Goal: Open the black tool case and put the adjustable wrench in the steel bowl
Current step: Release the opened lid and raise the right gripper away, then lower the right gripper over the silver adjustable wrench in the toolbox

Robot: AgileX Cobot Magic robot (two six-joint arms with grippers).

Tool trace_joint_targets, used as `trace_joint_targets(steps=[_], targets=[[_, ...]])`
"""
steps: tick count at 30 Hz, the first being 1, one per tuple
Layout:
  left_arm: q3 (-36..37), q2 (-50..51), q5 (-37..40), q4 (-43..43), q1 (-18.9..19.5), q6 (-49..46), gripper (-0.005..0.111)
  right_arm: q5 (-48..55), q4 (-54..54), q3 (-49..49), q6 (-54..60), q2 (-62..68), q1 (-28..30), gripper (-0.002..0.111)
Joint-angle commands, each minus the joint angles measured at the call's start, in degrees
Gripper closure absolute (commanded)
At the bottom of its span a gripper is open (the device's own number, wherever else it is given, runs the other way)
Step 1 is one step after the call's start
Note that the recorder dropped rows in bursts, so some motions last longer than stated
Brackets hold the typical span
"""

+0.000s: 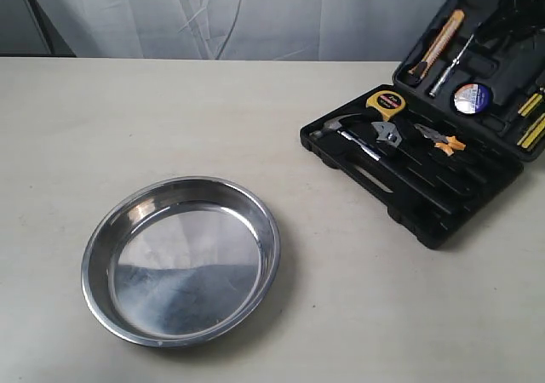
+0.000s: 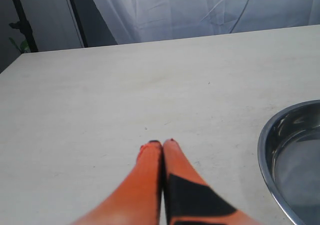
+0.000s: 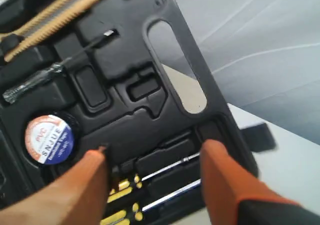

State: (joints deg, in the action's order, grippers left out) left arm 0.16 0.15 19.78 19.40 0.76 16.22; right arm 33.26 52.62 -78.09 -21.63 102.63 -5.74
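The black tool case [image 1: 426,213] lies open at the right of the table, lid [image 1: 494,42] raised. In its lower tray, the adjustable wrench [image 1: 387,134] rests with its silver jaw head between a hammer [image 1: 341,128] and orange-handled pliers [image 1: 443,140]. The steel bowl [image 1: 180,260] sits front left, and its rim [image 2: 270,165] shows in the left wrist view. My left gripper [image 2: 161,143] is shut over bare table, holding nothing. My right gripper [image 3: 152,152] is open in front of the lid's inside [image 3: 125,60], its orange fingers [image 3: 220,175] spread over the screwdrivers [image 3: 165,185].
The lid holds a utility knife [image 1: 436,49], a tape roll [image 1: 469,98] and yellow-handled screwdrivers [image 1: 532,119]. A yellow tape measure [image 1: 385,102] sits in the tray. A white curtain [image 1: 255,13] hangs behind the table. The right arm [image 1: 524,0] is dark at the top right corner.
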Motion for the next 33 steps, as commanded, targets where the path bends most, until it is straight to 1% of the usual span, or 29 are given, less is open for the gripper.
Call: trace_joint_targets(steps=[1,3,4,6,7,8,10,12,13,17,19,21,23,25,26,27,28,29,30,31,32,33], targets=[[-0.16,-0.15,-0.33,0.25,0.22,0.11,0.107,1.68,3.55,0.09,-6.63,-0.13,0.35,0.057],[-0.16,-0.15,-0.33,0.25,0.22,0.11,0.107,3.83,4.01,0.09,-9.5,-0.36,0.35,0.064],[-0.16,-0.15,-0.33,0.25,0.22,0.11,0.107,4.75,3.27,0.09,-11.2,-0.71,0.35,0.07],[-0.16,-0.15,-0.33,0.25,0.22,0.11,0.107,2.78,-6.89,0.09,-11.8,-1.24,0.35,0.088],[-0.16,-0.15,-0.33,0.25,0.22,0.11,0.107,0.32,-14.09,0.09,-9.2,-1.24,0.35,0.097],[-0.16,-0.15,-0.33,0.25,0.22,0.11,0.107,-1.6,-22.58,0.09,-2.58,-0.84,0.23,0.108],[-0.16,-0.15,-0.33,0.25,0.22,0.11,0.107,-3.61,-40.83,0.09,17.24,0.69,-0.47,0.108],[-0.16,-0.15,-0.33,0.25,0.22,0.11,0.107,-4.04,-54.93,0.09,32.8,3.21,-1.37,0.108],[-0.16,-0.15,-0.33,0.25,0.22,0.11,0.107,-4.35,-60.99,0.09,38.35,4.85,-1.82,0.108],[-0.16,-0.15,-0.33,0.25,0.22,0.11,0.107,-3.19,-77.0,-1.64,47.31,10.8,-2.39,0.108],[-0.16,-0.15,-0.33,0.25,0.22,0.11,0.107,3.46,-85.48,-3.34,58.77,12.95,-2.76,0.108],[-0.16,-0.15,-0.33,0.25,0.22,0.11,0.107,12.34,-89.99,-4.55,69.94,13.99,-3.0,0.108],[-0.16,-0.15,-0.33,0.25,0.22,0.11,0.107,15.76,-90.73,-4.52,68.72,14.01,-3.0,0.108],[-0.16,-0.15,-0.33,0.25,0.22,0.11,0.107,18.54,-88.55,-4.39,61.53,14.01,-2.9,0.108],[-0.16,-0.15,-0.33,0.25,0.22,0.11,0.107,21.1,-83.43,-4.3,54.03,13.64,-2.9,0.108],[-0.16,-0.15,-0.33,0.25,0.22,0.11,0.107,21.48,-81.72,-3.8,51.61,13.06,-2.9,0.108],[-0.16,-0.15,-0.33,0.25,0.22,0.11,0.107,20.23,-79.22,-0.97,47.5,10.15,-2.9,0.108],[-0.16,-0.15,-0.33,0.25,0.22,0.11,0.107,18.72,-78.32,1.16,45.93,8.59,-2.9,0.108],[-0.16,-0.15,-0.33,0.25,0.22,0.11,0.107,14.71,-73.74,6.08,40.8,3.83,-2.9,0.108],[-0.16,-0.15,-0.33,0.25,0.22,0.11,0.107,12.71,-70.98,8.16,37.92,1.81,-2.9,0.108],[-0.16,-0.15,-0.33,0.25,0.22,0.11,0.107,10.31,-63.45,13.08,29.81,-2.87,-2.9,0.108],[-0.16,-0.15,-0.33,0.25,0.22,0.11,0.107,9.83,-60.17,14.81,26.37,-4.85,-2.9,0.108]])
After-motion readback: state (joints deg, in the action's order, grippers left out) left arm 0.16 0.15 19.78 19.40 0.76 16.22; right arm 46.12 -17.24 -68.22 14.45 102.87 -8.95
